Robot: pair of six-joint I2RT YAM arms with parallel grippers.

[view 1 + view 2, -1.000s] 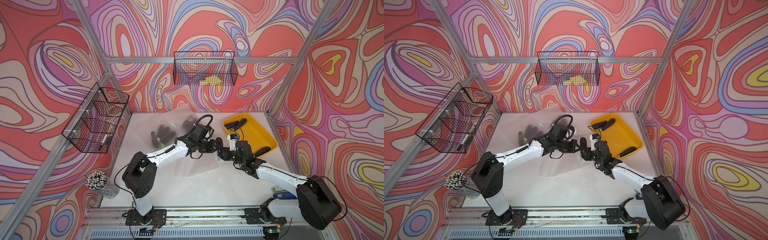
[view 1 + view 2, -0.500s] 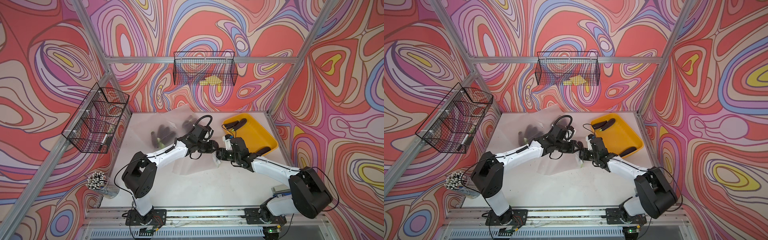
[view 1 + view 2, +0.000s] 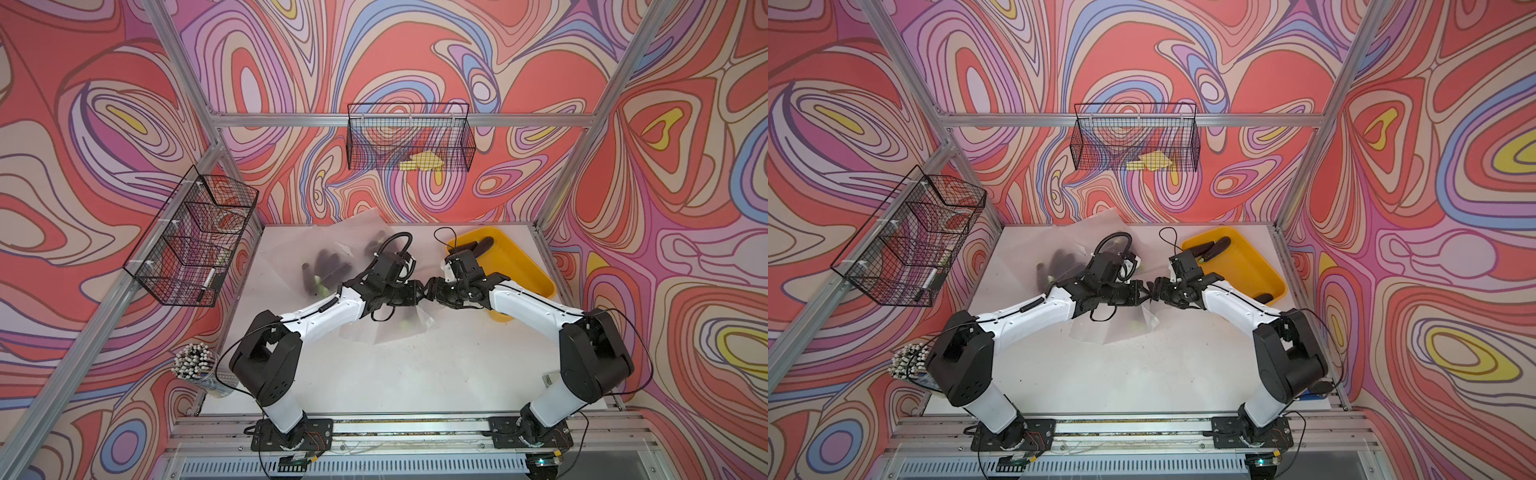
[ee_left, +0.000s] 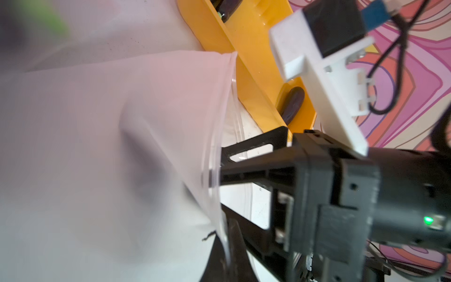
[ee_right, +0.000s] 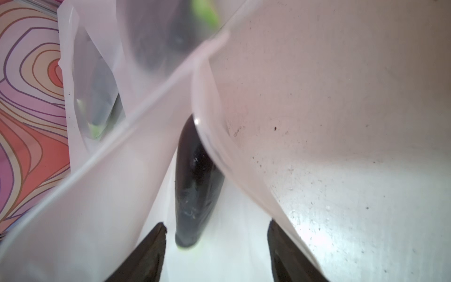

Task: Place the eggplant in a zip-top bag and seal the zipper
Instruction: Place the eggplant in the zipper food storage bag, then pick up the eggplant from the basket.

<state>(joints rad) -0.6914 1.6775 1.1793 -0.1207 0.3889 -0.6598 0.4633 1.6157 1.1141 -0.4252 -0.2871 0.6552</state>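
Observation:
A dark purple eggplant (image 5: 195, 183) lies inside the open mouth of a frosted zip-top bag (image 5: 109, 183), just ahead of my right gripper (image 5: 214, 256). That gripper is open, its fingertips standing apart on either side of the eggplant's stem end without touching it. My left gripper (image 4: 229, 263) is shut on the bag's zipper edge and holds it up. In both top views the two grippers meet tip to tip at mid-table, left gripper (image 3: 420, 291) against right gripper (image 3: 433, 288), over the bag (image 3: 399, 326). The eggplant is hidden under them there.
A yellow tray (image 3: 515, 266) at the back right holds more eggplants (image 3: 476, 246). Other bags with eggplants (image 3: 328, 270) lie at the back left. Wire baskets hang on the left wall (image 3: 195, 237) and back wall (image 3: 409, 143). A cup of pens (image 3: 195, 365) stands at the front left.
My right gripper has moved left into the bag's mouth with the eggplant, then opened and let it go. The left gripper has kept its hold on the bag edge.

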